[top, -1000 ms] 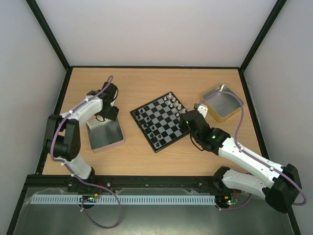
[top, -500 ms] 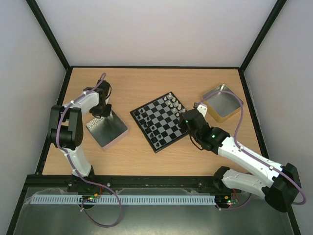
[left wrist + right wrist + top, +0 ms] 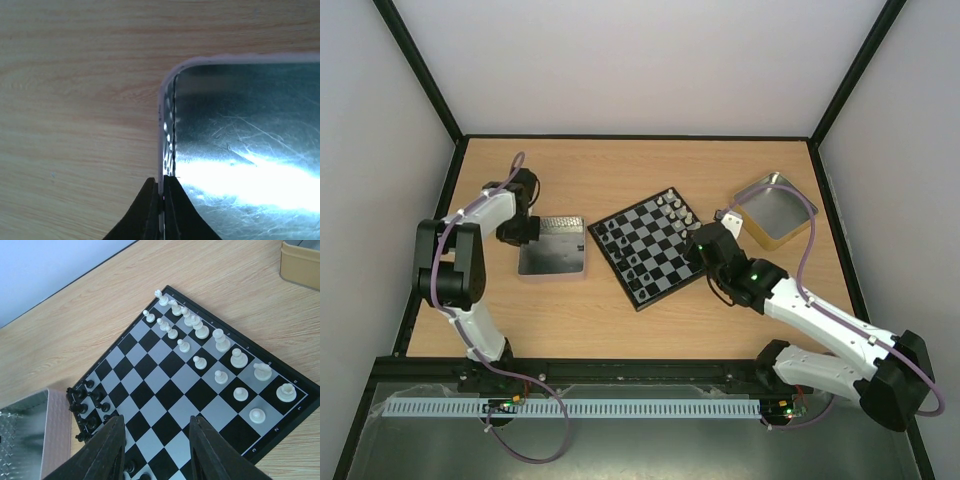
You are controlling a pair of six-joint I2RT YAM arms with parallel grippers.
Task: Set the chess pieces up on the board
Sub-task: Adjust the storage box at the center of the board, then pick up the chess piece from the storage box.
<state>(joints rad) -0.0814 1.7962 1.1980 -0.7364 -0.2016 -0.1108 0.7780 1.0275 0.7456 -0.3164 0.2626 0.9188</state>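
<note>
The board [image 3: 655,250] lies about mid-table on the wooden table [image 3: 620,330], turned so that one corner points toward the arm bases. The silvery-white chess pieces [image 3: 675,208] stand in two rows along the board's far-right edge. In the right wrist view these white pieces [image 3: 220,342] fill that edge closely. The black chess pieces [image 3: 82,407] cluster at the board's opposite side, near its left corner, and a few more run along the near-left edge [image 3: 632,265]. The middle squares of the board [image 3: 165,405] are bare. The right gripper [image 3: 702,245] hangs over the board's right corner. Seen from its own camera, the right gripper [image 3: 156,418] has its two dark fingers [image 3: 112,450] moderately apart, with board squares and a couple of black pieces showing between them and no piece held. Left of the board, almost touching its left corner, lies a shallow silver tin [image 3: 555,255]. The left gripper [image 3: 525,232] is at the tin's side away from the board. The left wrist view shows the left gripper [image 3: 161,179] pinched tight on the thin upright wall of the silver tin [image 3: 250,150], one finger [image 3: 147,210] outside and one inside. A gold-coloured tin [image 3: 778,215] sits apart from the board on its right, beyond the right gripper; its corner [image 3: 300,265] shows at the edge of the right wrist view.
</note>
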